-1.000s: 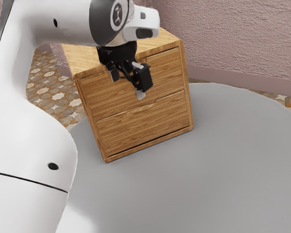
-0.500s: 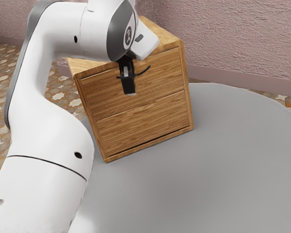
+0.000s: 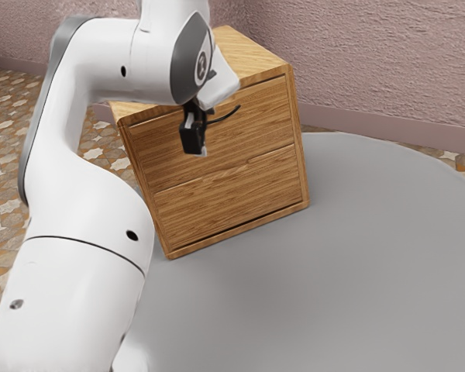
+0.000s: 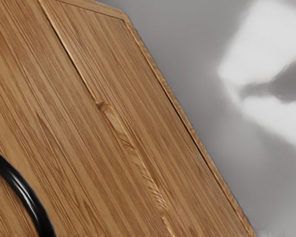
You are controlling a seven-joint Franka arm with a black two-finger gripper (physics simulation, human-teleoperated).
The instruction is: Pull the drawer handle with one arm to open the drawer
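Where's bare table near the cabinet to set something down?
Bare table in front of the cabinet and toward the exterior view's right edge. Crowded at the top drawer: gripper beside the black handle, arm on the exterior view's left.

Light wooden cabinet (image 3: 217, 194), upper centre of exterior frame, turned at angle. Upper drawer (image 3: 256, 116): front flush with cabinet face, shut. Drawer handle (image 3: 231, 113): thin black curved bar across front, partly hidden. Wrist view: same glossy black arc (image 4: 17, 185) against wood grain.
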